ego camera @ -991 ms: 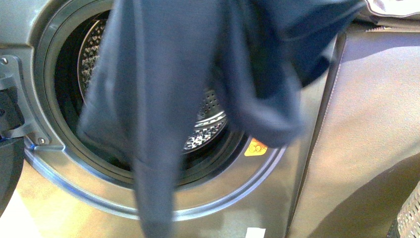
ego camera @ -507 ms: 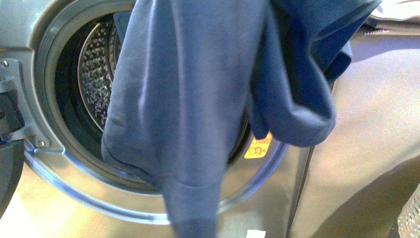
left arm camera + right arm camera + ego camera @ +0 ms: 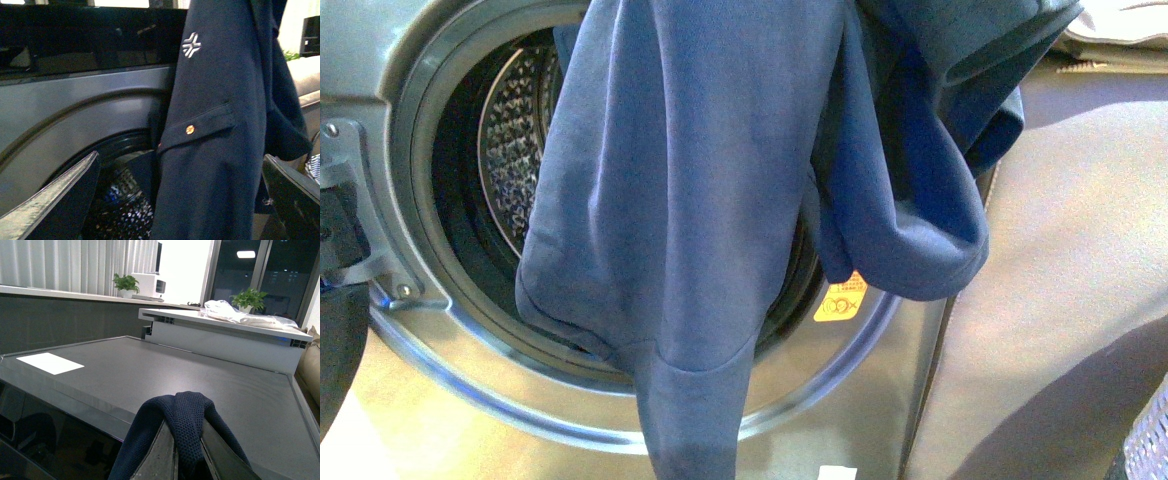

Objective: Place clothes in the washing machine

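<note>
A navy knit garment, the clothes (image 3: 720,200), hangs limp in front of the washing machine's open porthole (image 3: 450,280) and covers most of the steel drum (image 3: 515,150). My right gripper (image 3: 176,440) is shut on a fold of the clothes (image 3: 187,415), held above the machine's flat top (image 3: 165,375). My left gripper (image 3: 180,200) is open; its fingers (image 3: 55,200) stand on either side of the hanging clothes (image 3: 220,140), apart from the fabric. A white logo and a small button show on the cloth.
A yellow warning sticker (image 3: 840,298) sits on the porthole ring. A grey-brown sofa (image 3: 1060,280) stands right of the machine, with a woven basket (image 3: 1145,440) at the lower right corner. A white unit and a plastic bag (image 3: 235,312) rest behind the machine's top.
The hanging garment has swung right and back a little left, and now covers more of the porthole. It hangs more still than before.
</note>
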`<state>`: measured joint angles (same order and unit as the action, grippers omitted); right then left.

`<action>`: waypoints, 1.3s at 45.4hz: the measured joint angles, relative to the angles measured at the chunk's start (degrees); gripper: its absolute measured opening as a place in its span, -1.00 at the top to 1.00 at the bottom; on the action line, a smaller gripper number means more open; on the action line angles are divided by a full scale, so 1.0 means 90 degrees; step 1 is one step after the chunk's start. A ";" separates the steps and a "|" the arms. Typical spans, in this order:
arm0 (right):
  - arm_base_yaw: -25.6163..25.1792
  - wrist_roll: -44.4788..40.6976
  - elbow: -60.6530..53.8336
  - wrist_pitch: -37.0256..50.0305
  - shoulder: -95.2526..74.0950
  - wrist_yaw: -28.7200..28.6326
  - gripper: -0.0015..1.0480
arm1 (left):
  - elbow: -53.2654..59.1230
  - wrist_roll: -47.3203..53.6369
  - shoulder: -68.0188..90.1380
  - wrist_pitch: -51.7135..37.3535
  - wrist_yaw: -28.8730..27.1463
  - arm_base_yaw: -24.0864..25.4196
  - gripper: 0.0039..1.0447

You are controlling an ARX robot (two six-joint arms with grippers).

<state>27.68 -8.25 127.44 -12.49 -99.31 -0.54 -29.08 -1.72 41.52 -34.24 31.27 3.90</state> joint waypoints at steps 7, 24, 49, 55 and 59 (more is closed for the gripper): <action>0.0000 -0.0002 0.0000 0.0000 0.0002 -0.0002 0.93 | -0.0607 0.0301 0.0704 0.0010 -0.0440 -0.0969 -0.88; 0.0000 0.0000 0.0000 0.0000 0.0000 -0.0002 0.93 | -0.2302 0.0529 0.2543 -0.0044 -0.0583 -0.1698 -0.88; 0.0000 -0.0002 0.0000 0.0000 0.0000 0.0000 0.93 | -0.3368 -0.0158 0.4257 -0.0007 0.0083 -0.2596 -0.88; 0.0000 0.0000 0.0000 0.0000 0.0000 0.0000 0.93 | -0.3480 -0.0396 0.4444 -0.0277 0.0017 -0.2856 -0.88; 0.0000 -0.0002 0.0000 0.0000 0.0002 0.0000 0.93 | -0.3657 -0.0498 0.4573 -0.0323 -0.0151 -0.3075 -0.88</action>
<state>27.68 -8.27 127.44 -12.49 -99.29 -0.54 -62.00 -6.20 82.67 -37.15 29.91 -23.77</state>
